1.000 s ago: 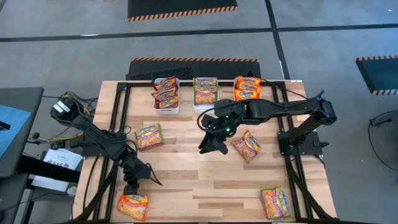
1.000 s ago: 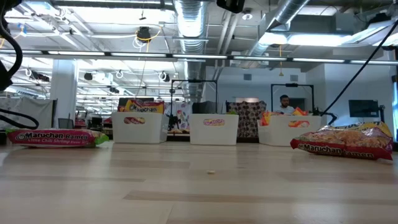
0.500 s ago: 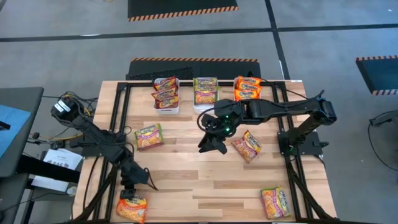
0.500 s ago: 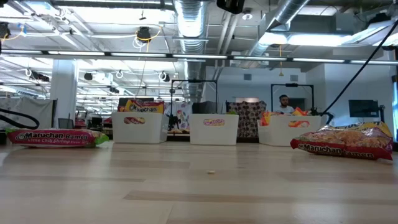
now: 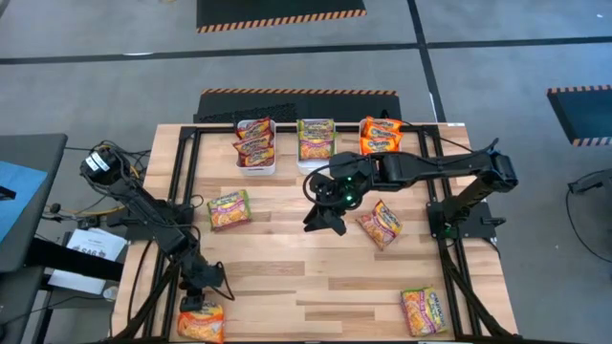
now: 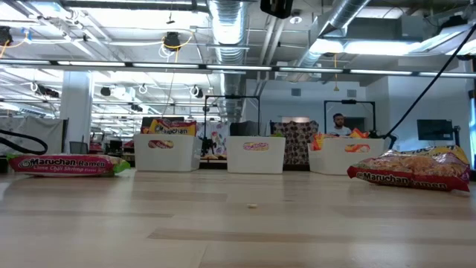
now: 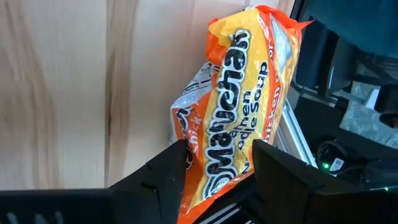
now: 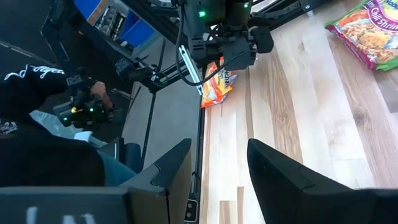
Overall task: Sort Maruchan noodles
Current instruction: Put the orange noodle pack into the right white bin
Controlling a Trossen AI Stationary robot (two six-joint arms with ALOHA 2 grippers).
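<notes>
Across the wooden bench (image 5: 316, 277), seen from above, two dark arms reach in from either side. Three white bins (image 5: 256, 164) stand in a row along the far edge, each holding packets: red-edged in the left one, green-edged in the middle one (image 5: 316, 139), orange in the right one (image 5: 381, 134).

Right gripper (image 5: 323, 222) hangs near mid-bench, just beside a loose packet (image 5: 380, 223) to its right; fingers spread apart, nothing between them in the right wrist view.

Left gripper (image 5: 199, 301) sits low at the near left corner, directly over an orange-edged Maruchan packet (image 5: 203, 321). Left wrist view: the packet (image 7: 239, 106) lies at the bench edge, partly over the metal frame, crinkled, one end running into the gap between the two fingers (image 7: 158, 174). Fingers parted on either side of it; whether they press on it I cannot tell.

Other loose noodles:
- green-edged packet (image 5: 229, 209) on the left half, well apart from both grippers; low view reads "Lime Chili Shrimp" (image 6: 65, 164).
- one packet (image 5: 425, 311) at the near right corner.

Low view: a person (image 6: 340, 125) shows far behind the bins.
</notes>
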